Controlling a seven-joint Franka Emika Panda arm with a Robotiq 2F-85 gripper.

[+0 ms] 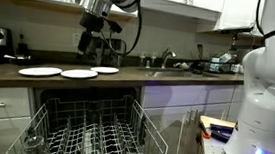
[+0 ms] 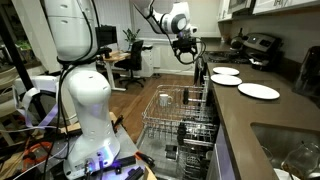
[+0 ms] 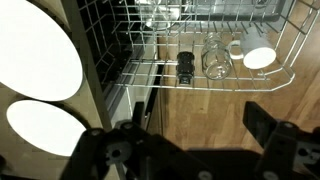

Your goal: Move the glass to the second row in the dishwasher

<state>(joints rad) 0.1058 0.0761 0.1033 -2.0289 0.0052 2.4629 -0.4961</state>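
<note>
The dishwasher is open under the counter, and its silver-grey wire rack [image 1: 92, 133] is pulled out; it also shows in the other exterior view [image 2: 182, 115] and the wrist view [image 3: 200, 80]. A small clear glass [image 3: 216, 55] sits among the tines in the wrist view. In an exterior view a clear glass [image 2: 165, 99] stands at the rack's outer corner. My gripper [image 1: 98, 42] hangs high above the counter edge and the rack, also seen in the other exterior view [image 2: 185, 52]. In the wrist view its fingers [image 3: 200, 135] are spread apart and empty.
Three white plates [image 1: 40, 70] [image 1: 79, 73] [image 1: 105, 70] lie in a row on the dark counter [image 1: 177, 83]; two show in the wrist view [image 3: 35, 60]. In the rack are a dark item [image 3: 185, 68], a white round piece [image 3: 258, 58] and more glassware [image 3: 160, 12]. A sink [image 2: 290, 150] lies further along the counter.
</note>
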